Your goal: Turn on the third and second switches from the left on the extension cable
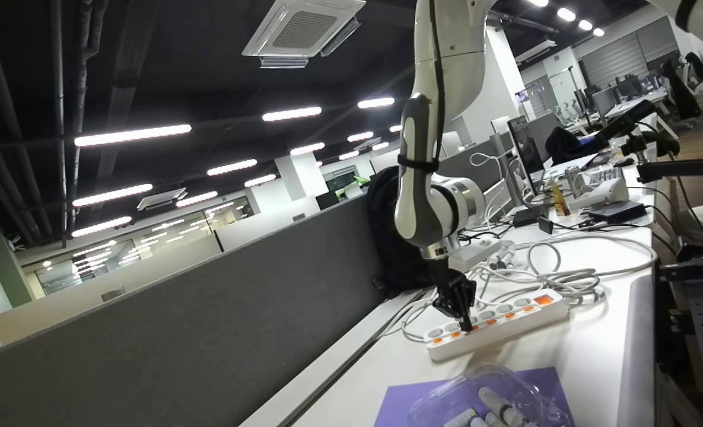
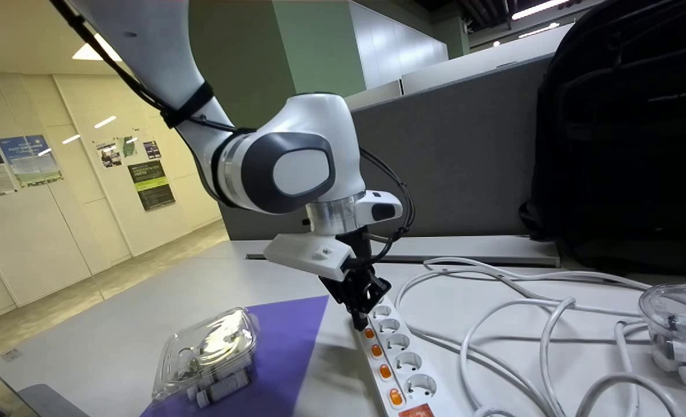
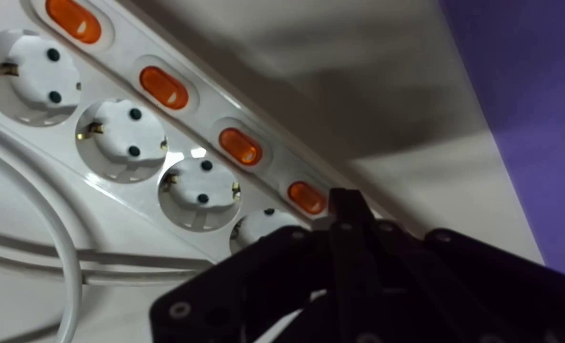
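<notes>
The extension cable is a long white power strip on the white table, in both exterior views (image 1: 502,333) (image 2: 440,399) and the wrist view (image 3: 96,88). Several small orange switches (image 1: 509,315) line one long edge beside round sockets. In the wrist view the nearest switch (image 3: 306,197) lies just beside my fingertips, and another switch (image 3: 240,146) is farther up the row. My black gripper (image 1: 465,327) is shut and empty, pointing down at the strip, around the second and third switches from the left in that exterior view. Its fingers (image 3: 348,196) hide part of the strip. I cannot tell whether they touch it.
A larger red switch (image 1: 543,299) sits at the strip's far end. White cords (image 2: 516,301) lie looped beside the strip. A purple sheet (image 2: 282,359) bears a clear plastic box of tubes (image 2: 209,353). A grey partition (image 1: 256,320) and black backpack (image 2: 638,139) stand behind.
</notes>
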Robot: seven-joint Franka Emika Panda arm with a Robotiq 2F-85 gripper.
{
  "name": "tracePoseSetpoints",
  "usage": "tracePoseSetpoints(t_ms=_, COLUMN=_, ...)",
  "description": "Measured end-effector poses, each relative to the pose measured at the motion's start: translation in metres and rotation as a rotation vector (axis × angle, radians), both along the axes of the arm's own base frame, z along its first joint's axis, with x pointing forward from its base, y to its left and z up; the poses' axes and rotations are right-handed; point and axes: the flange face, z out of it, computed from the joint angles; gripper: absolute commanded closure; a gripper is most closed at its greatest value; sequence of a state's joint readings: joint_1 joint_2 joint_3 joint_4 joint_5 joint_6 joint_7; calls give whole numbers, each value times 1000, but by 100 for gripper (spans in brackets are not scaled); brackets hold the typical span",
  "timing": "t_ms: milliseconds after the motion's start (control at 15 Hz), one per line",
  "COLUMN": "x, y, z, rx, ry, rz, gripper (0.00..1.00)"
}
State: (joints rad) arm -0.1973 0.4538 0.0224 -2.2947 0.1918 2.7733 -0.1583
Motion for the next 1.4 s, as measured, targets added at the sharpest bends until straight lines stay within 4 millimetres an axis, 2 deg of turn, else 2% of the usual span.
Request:
tracePoseSetpoints(t_ms=400, x=3, y=-8, z=-2, rx=15, ry=-5, rz=-37, gripper=100)
tracePoseSetpoints(t_ms=1067, x=3, y=-11, z=-2, rx=25, ry=-4, rz=-61, gripper=100)
tracePoseSetpoints(t_ms=1400, x=1, y=-33, z=-7, rx=71, ry=24, rz=-163, gripper=100)
